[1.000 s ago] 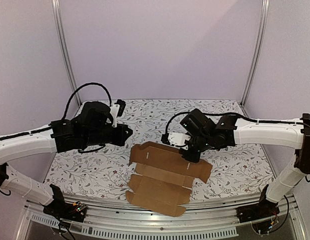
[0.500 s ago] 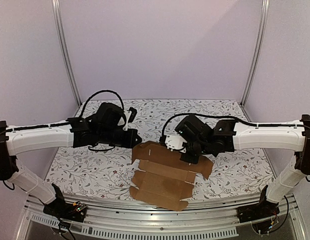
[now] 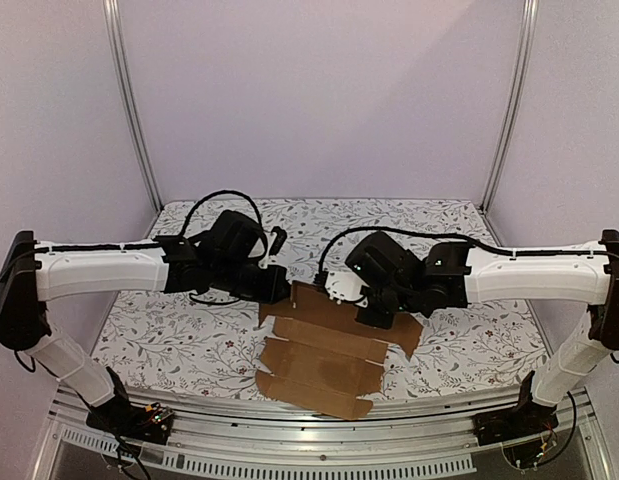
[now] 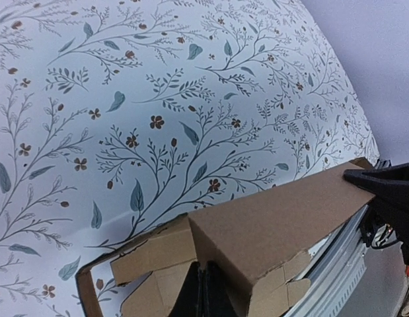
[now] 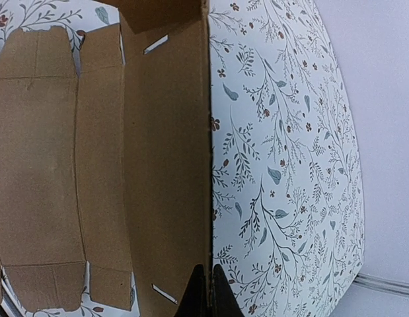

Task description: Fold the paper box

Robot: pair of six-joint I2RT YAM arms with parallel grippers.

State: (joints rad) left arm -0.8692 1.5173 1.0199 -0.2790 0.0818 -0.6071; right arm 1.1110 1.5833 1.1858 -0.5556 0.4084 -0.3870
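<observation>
- The left pincer (image 3: 279, 290) is at the far left corner of the cardboard box (image 3: 324, 360). The right pincer (image 3: 374, 315) is at the far right part of the same sheet. From above I cannot tell how either pair of fingers stands.
- The box is an opened-out sheet of flaps and panels. It lies at the near middle of the table (image 3: 169, 330), with its near edge close to the front rail (image 3: 289, 432).
- Both arms reach inward from the sides and meet over the far panel.
- On the left wrist camera, the left pincer (image 4: 201, 274) has its fingers pressed together, and it seems to be pinching the edge of the cardboard box (image 4: 277, 218).
- There the cardboard rises off the table (image 4: 125, 99) as a folded ridge, with a smaller flap (image 4: 154, 254) just left of the fingers.
- At the far end of that ridge, the black tip of the right pincer (image 4: 382, 181) touches the cardboard corner.
- On the right wrist camera, the right pincer (image 5: 205, 274) is closed on the long right edge of the cardboard box (image 5: 164, 165), which runs straight into its fingers.
- The gripped panel has a slot near each end. A narrow strip and a wider panel lie to its left, with small flaps at the bottom.
- A flap (image 5: 158, 13) is turned up at the top.
- The table (image 5: 283, 165) shows to the right of the edge.
</observation>
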